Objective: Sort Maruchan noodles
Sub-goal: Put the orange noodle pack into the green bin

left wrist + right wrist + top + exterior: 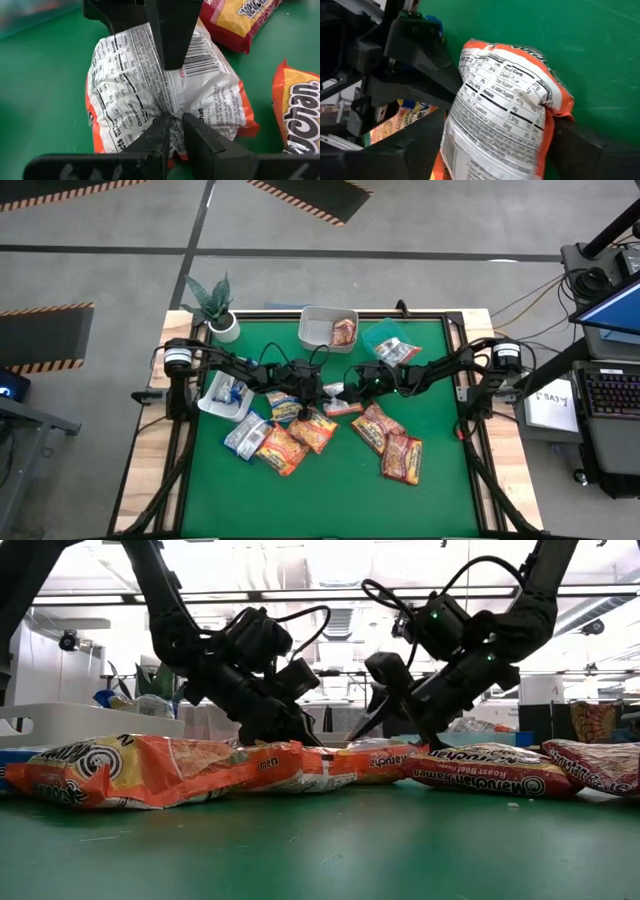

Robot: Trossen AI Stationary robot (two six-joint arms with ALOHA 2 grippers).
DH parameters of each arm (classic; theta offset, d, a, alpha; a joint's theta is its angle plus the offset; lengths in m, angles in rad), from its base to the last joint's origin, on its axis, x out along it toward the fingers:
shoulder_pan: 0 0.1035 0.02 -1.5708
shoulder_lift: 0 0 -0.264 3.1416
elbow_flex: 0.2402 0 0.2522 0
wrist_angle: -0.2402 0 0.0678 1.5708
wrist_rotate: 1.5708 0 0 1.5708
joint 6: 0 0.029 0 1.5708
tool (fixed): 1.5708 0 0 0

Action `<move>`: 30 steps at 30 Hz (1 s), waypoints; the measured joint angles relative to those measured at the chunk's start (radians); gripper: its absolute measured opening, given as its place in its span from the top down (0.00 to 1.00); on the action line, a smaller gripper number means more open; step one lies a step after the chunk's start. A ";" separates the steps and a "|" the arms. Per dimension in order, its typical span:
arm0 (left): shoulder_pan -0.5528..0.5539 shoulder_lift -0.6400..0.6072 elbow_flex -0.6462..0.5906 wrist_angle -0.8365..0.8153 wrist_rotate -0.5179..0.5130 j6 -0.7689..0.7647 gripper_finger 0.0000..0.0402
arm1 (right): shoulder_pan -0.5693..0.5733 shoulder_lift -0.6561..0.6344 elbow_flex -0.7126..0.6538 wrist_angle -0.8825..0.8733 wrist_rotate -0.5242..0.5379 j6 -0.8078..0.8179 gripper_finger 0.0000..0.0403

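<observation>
Orange packet (165, 95), white back showing, sits near the middle of the green mat (330, 490), between both grippers. Left gripper (172, 131) pinches a fold of its wrapper, fingers narrow. Right gripper (490, 150) straddles the same packet, fingers wide on either side. Other packets (290, 442) crowd just beside it. The grey tub (318, 320) stands well apart; bare mat lies beyond the pile.

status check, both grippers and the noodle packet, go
Left gripper pinched shut on an orange packet, white back up. Right gripper open around the same packet at mid-table. Other packets close around; nothing blocking.
</observation>
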 joint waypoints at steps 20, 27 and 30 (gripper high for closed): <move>0.030 -0.164 -0.032 -0.036 -0.012 0.054 0.90 | -0.001 -0.130 0.002 -0.054 0.030 -0.155 0.88; 0.049 -0.326 -0.033 -0.134 -0.013 0.142 0.90 | -0.003 -0.242 0.003 -0.068 0.062 -0.234 0.89; 0.057 -0.412 -0.033 -0.189 -0.014 0.192 0.90 | -0.017 -0.320 0.004 -0.100 0.069 -0.268 0.89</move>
